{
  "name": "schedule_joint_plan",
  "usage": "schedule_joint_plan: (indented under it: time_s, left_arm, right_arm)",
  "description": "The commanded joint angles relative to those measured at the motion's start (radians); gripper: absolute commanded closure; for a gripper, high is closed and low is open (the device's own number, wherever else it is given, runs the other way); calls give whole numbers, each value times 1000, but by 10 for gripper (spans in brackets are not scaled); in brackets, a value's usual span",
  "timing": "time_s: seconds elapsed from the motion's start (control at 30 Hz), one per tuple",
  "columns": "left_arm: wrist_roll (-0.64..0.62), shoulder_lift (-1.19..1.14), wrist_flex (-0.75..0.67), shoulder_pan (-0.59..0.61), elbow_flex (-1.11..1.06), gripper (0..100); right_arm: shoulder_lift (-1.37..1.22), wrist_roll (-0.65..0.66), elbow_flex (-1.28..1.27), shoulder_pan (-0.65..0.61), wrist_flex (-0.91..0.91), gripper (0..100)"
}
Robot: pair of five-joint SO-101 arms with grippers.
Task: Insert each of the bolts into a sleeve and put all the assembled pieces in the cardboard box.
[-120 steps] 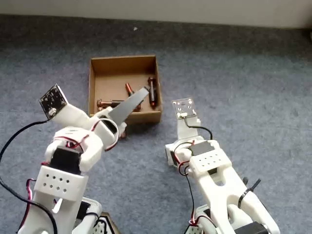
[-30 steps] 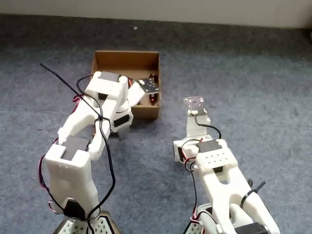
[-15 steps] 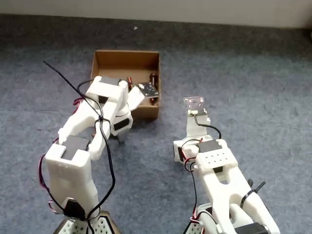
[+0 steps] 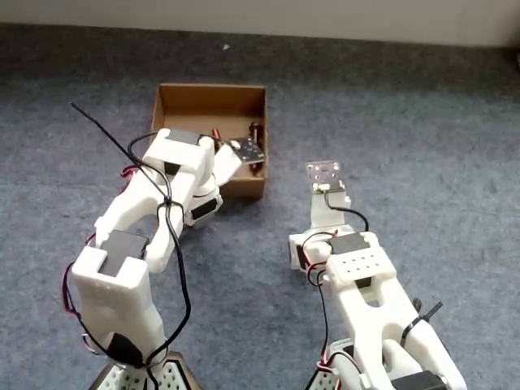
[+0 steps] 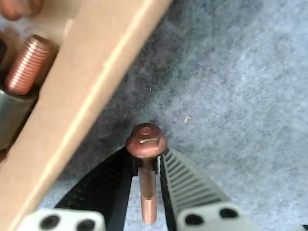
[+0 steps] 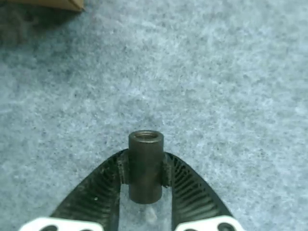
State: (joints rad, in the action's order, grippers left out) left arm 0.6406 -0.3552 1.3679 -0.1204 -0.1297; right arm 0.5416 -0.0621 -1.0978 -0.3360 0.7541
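In the left wrist view my left gripper (image 5: 147, 156) is shut on a copper bolt (image 5: 146, 142), hex head pointing away, just outside the front wall of the cardboard box (image 5: 91, 82). From above, the left arm (image 4: 183, 171) bends down over that front wall of the box (image 4: 210, 96). My right gripper (image 6: 146, 161) is shut on a dark sleeve (image 6: 146, 168), open end facing out, low over the carpet. The right arm (image 4: 349, 260) stands right of the box. An assembled piece (image 5: 24, 72) lies inside the box, and more pieces (image 4: 256, 138) show from above.
Grey carpet (image 4: 406, 146) covers the whole work surface, with open room to the right of the box and between the two arms. A corner of the box (image 6: 48, 4) shows in the right wrist view. A black cable (image 4: 122, 146) loops off the left arm.
Since four seconds ago the left arm has stretched forward and lowered its wrist at the box's front wall. The box has slid slightly away. The right arm shifted slightly right, then stayed still.
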Motion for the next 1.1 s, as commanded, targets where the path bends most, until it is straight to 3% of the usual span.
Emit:
schedule_joint_plan:
  time_s: [0.0, 0.37, 0.6, 0.77, 0.93, 1.07]
  left_arm:
    - [-63, 189, 21, -58, -39, 994]
    - [-239, 541, 3, -76, -225, 994]
    - [-288, 739, -110, -81, -358, 994]
    - [-574, 888, -152, -97, -463, 994]
    - [-704, 1017, -344, -97, -625, 994]
    - [-724, 1124, -565, -91, -812, 994]
  right_arm:
    - [21, 0, 15, 10, -15, 993]
    - [30, 0, 13, 10, -15, 993]
    - [31, -8, 16, -4, -15, 993]
    - [31, -8, 16, -41, -12, 993]
    - [71, -12, 10, -51, -10, 993]
    - [239, -158, -2, -61, -8, 993]
